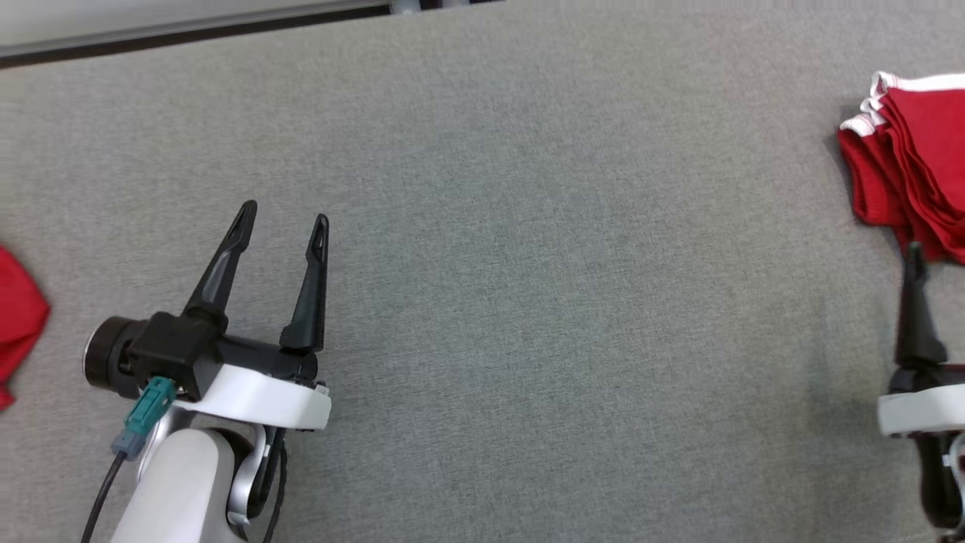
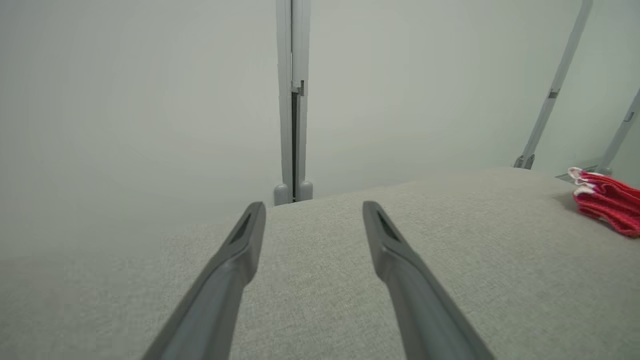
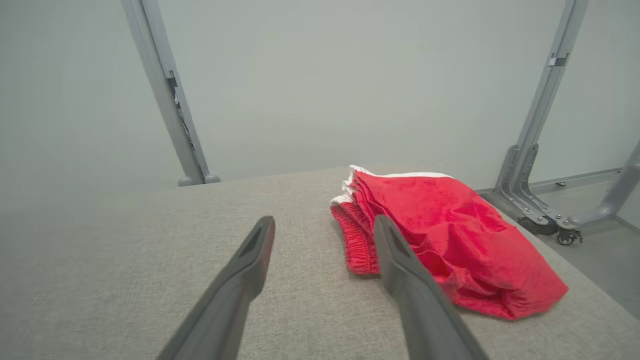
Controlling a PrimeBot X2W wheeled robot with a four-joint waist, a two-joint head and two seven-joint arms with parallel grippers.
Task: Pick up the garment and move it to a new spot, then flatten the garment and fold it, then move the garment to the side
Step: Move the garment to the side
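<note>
Two grippers: you have both released, fingers spread, nothing between them.
Garment [image 3: 450, 240]: red with white trim, folded into a layered stack; your landmark.
Bench [image 1: 528, 264]: grey fabric, lying under the garment; its edge falls away just past the garment's right side.
Right gripper [image 3: 325, 220]: just at the garment's near edge. In your right wrist view one finger overlaps the red cloth, and you cannot tell whether it touches.
Left gripper [image 1: 285, 213]: well apart from the garment, to its left, over bare bench.
Second red cloth [image 1: 19, 317]: far left of the garment, beyond the left gripper.
</note>
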